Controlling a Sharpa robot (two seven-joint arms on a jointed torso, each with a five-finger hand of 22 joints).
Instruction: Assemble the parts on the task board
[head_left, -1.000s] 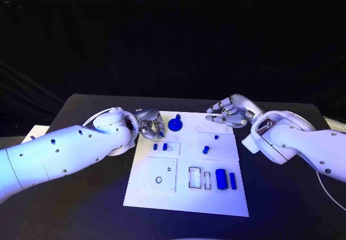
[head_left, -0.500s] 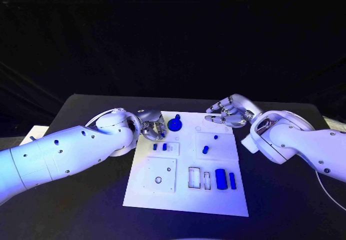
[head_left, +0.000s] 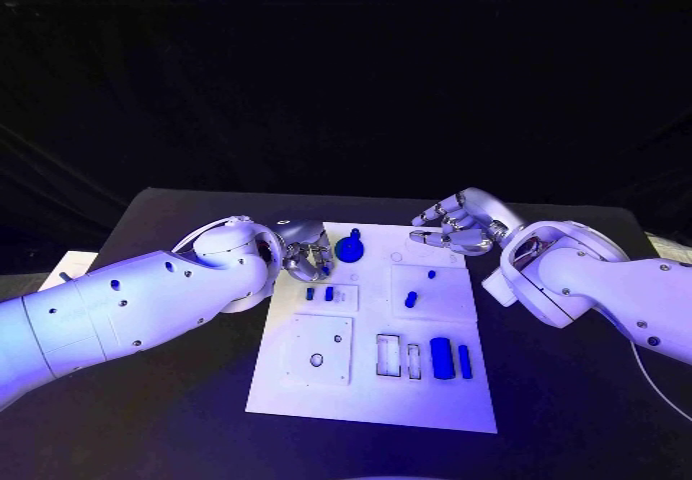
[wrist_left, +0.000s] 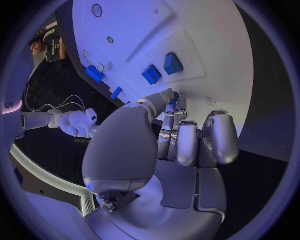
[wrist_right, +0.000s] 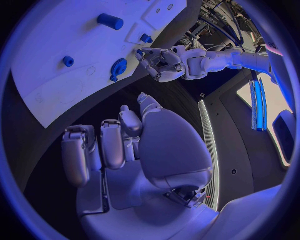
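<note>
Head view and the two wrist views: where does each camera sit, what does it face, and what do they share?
Head view: on the robot's head, looking down at the white board on the black table; both white arms, left hand and right hand show.
Left wrist view: behind the left hand, facing the board and its blue parts.
Right wrist view: behind the right hand, facing the board; the left hand shows across it.
Shared: all three show the board; the blue knob by the left hand appears in head and right wrist views.
</note>
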